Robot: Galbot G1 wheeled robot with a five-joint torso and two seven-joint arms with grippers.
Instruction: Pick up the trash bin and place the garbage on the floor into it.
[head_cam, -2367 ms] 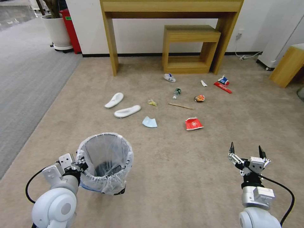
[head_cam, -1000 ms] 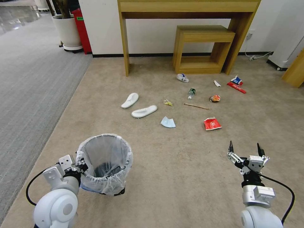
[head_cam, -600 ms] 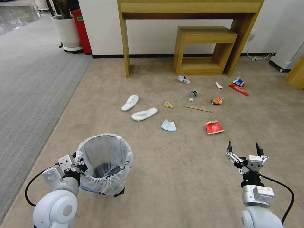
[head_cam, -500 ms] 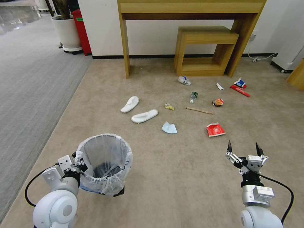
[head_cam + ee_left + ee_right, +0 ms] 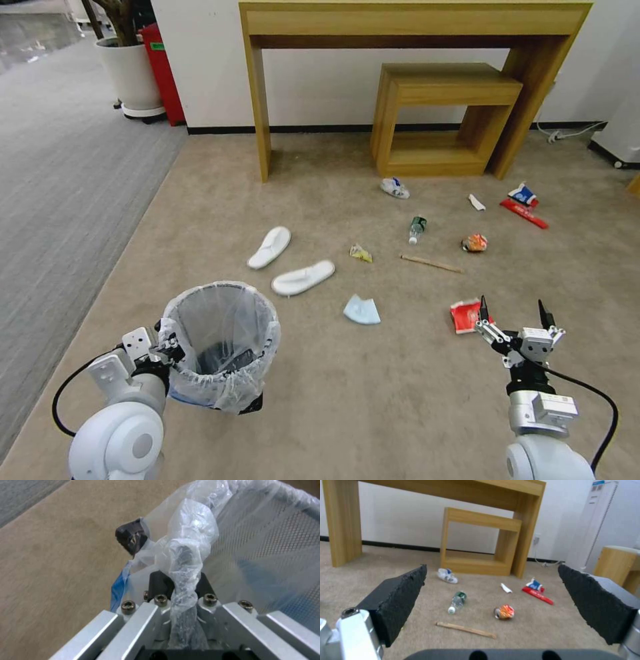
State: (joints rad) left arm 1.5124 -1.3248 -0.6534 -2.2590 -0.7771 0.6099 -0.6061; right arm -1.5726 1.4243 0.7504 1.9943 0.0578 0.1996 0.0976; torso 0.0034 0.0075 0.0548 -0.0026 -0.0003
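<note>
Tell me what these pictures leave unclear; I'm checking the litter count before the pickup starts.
- Red paper bowl: head view, its near edge is hidden behind the open right tool.
- Trash bin: head view, dark shape at the bottom blurred by the crinkled bag; contents unclear.
- Left tool: left wrist view, its fingers are wrapped in bag plastic at the bin's rim.
- Small white scrap: head view, too small to identify.

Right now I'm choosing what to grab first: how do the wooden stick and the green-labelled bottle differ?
The wooden stick is thin, flat and tan; the green-labelled bottle is rounder, thicker and clear with a white cap. The stick is longer, the bottle shorter. Both lie on their sides on the beige carpet, apart from each other.
</note>
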